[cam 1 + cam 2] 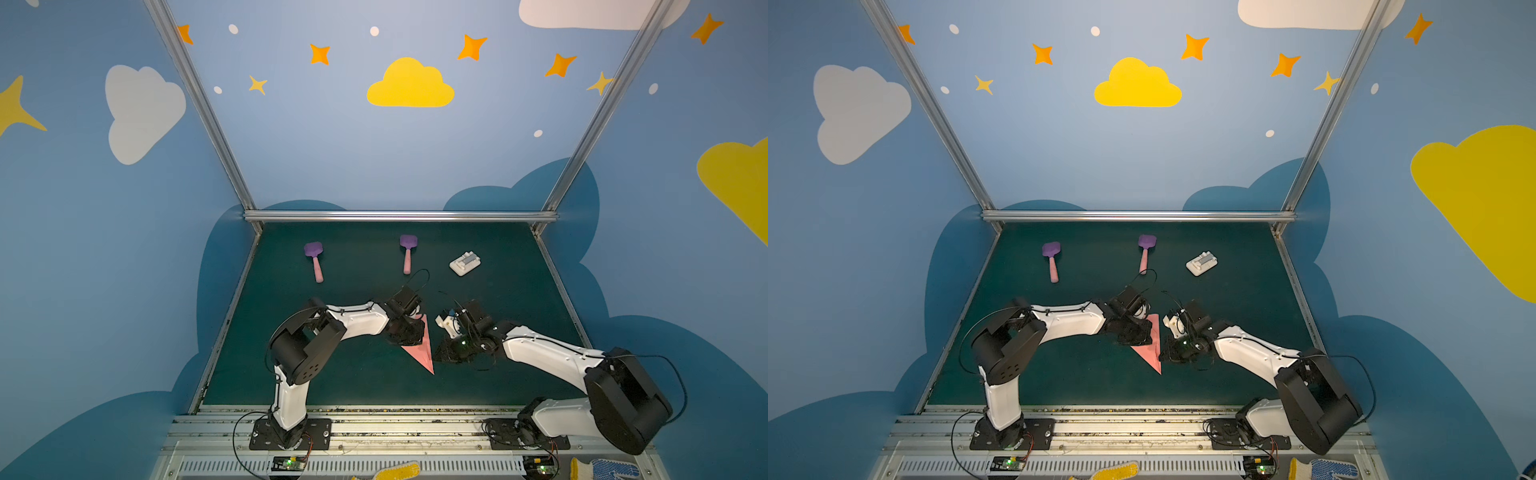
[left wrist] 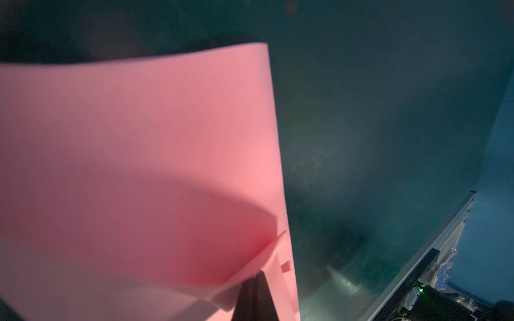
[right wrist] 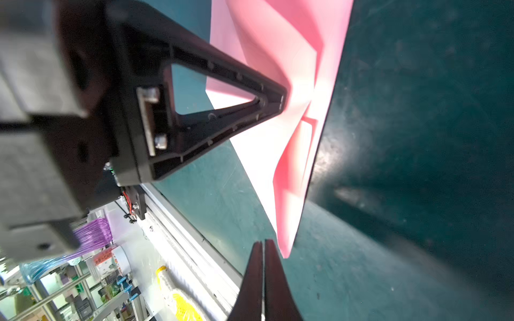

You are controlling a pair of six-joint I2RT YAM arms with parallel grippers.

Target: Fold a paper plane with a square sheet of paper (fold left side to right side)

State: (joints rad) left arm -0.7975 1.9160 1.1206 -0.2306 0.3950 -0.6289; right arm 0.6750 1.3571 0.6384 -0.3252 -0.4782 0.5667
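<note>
Where the dark green mat (image 1: 332,374) spreads between both arms, the paper plane (image 1: 423,351) lies as a salmon-pink pointed wedge, its nose toward the arm bases. The left gripper (image 3: 281,101) sits on the plane's wide end with its fingers together and its tips against raised pink folds; whether a layer is nipped between them cannot be told. In the left wrist view a curled pink flap fills most of the frame. The right gripper (image 3: 262,246) hangs just beside the plane's nose, fingers pressed together, holding nothing. One purple spatula (image 1: 314,262), a second spatula (image 1: 407,253) and a white block (image 1: 465,263) lie well apart from the plane, beyond its wide end.
</note>
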